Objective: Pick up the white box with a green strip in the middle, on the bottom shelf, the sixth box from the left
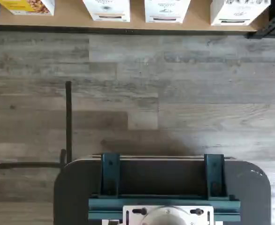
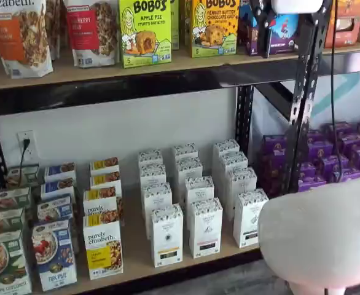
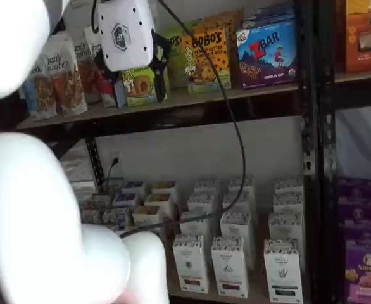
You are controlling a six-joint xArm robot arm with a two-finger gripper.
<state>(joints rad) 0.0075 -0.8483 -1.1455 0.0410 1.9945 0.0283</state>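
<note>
The step in hand is the approach. The white box (image 2: 249, 218), the carton with the dark greenish strip, stands in the front row of the bottom-shelf counter (image 2: 137, 261). It is the rightmost of three like cartons, with the black-strip carton (image 2: 206, 227) just beside it and the black upright (image 2: 303, 110) on its other side. The arm's white housing (image 3: 122, 35) hangs high, level with the Bobo's boxes (image 3: 204, 54), well apart from the target. The jaws show only as dark shapes beside it, but the wrist view shows them parted wide. A good approach would likely descend in front of the row and line up squarely on the narrow face. The jaws should be spread wider than the carton and close on its side walls below the speckled top band. The carton is thin matte paperboard, tall, narrow and sharp-edged, so it probably tips or dents easily. The wood board looks smooth, so a nudge could slide neighbours.
</note>
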